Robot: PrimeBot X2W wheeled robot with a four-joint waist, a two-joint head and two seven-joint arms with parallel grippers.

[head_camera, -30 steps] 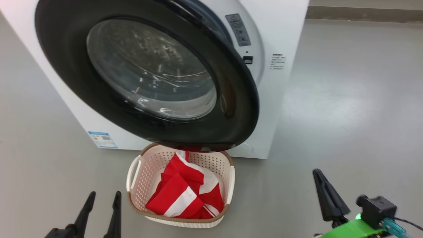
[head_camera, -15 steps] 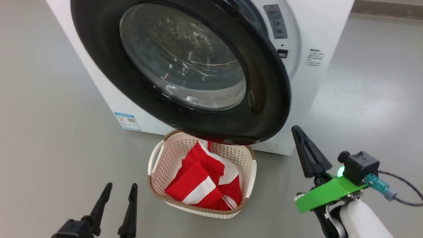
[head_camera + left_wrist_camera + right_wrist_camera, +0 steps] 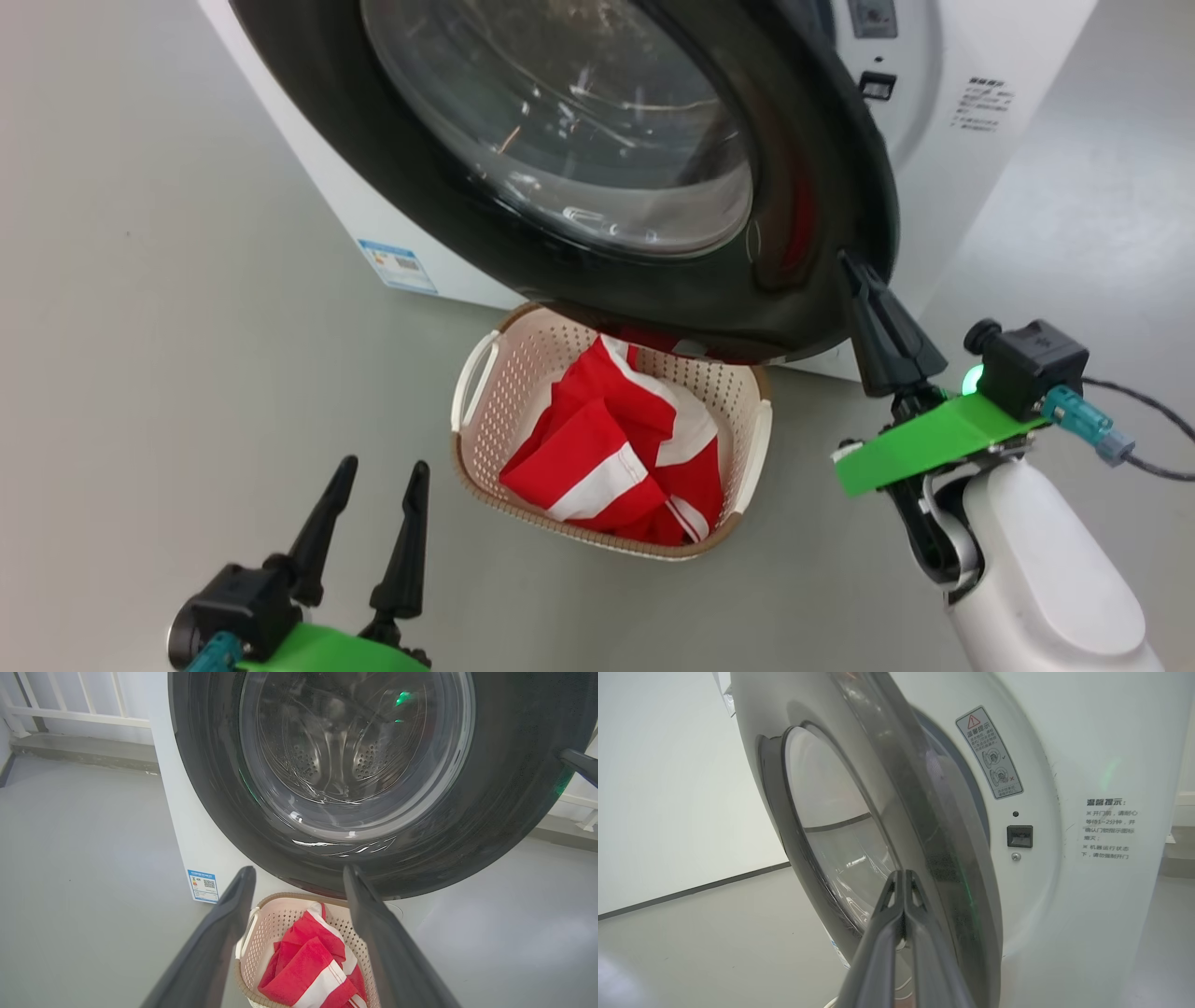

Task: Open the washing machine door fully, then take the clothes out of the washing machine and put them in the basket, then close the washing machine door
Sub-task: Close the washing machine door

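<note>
Risk: right claw [image 3: 851,266], pressed together at the glossy washing machine door [image 3: 822,187], may skid off. Left claw [image 3: 378,471] hangs apart.

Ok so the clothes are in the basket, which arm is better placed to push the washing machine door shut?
Probably right: the right end effector, shut, is at the free edge of the washing machine door, which stands ajar. The left end effector hangs open beside the basket, apart from the door.

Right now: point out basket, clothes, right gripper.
basket [image 3: 541,373]: head view, bare perforated back wall.
clothes [image 3: 583,439]: head view, red fold near the middle.
right gripper [image 3: 850,269]: head view, where its shut tips meet.
</note>
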